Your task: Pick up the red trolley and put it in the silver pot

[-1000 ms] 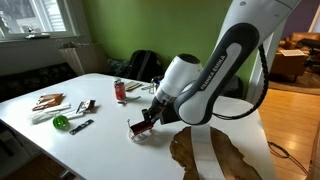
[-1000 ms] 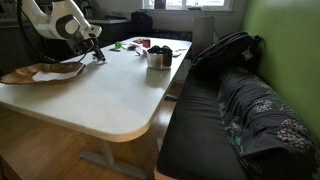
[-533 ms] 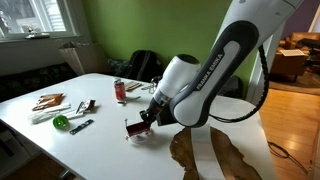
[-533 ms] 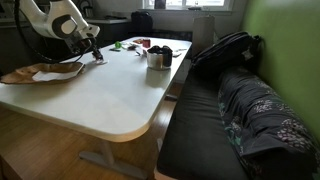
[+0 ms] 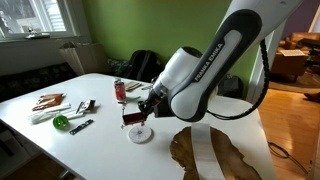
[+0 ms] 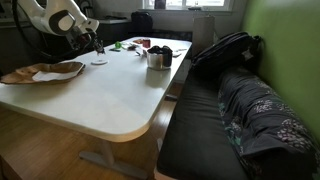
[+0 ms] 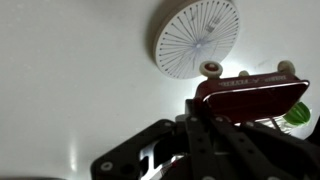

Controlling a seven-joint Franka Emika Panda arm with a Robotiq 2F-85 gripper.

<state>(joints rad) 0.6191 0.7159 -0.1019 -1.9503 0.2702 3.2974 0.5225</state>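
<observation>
Hanging above the desk (image 5: 60, 120) in an exterior view, the fingers (image 5: 143, 108) are clamping the red trolley (image 5: 131, 117) over a round white disc (image 5: 140, 133). In an exterior view, the silver pot (image 6: 158, 58) is standing well apart from the fingers (image 6: 96, 42). In the wrist view, the trolley (image 7: 250, 97) is sitting against the black fingers (image 7: 200, 140), clear of the disc (image 7: 197, 38).

My arm (image 5: 225, 55) arches over and bends down to the wrist (image 5: 178, 78), with the claw (image 5: 142, 110) pointing downward and held in the air. Its jaws are clamped on the red trolley (image 5: 133, 117), which hangs at the tips of the dark fingers (image 7: 205, 135).
</observation>
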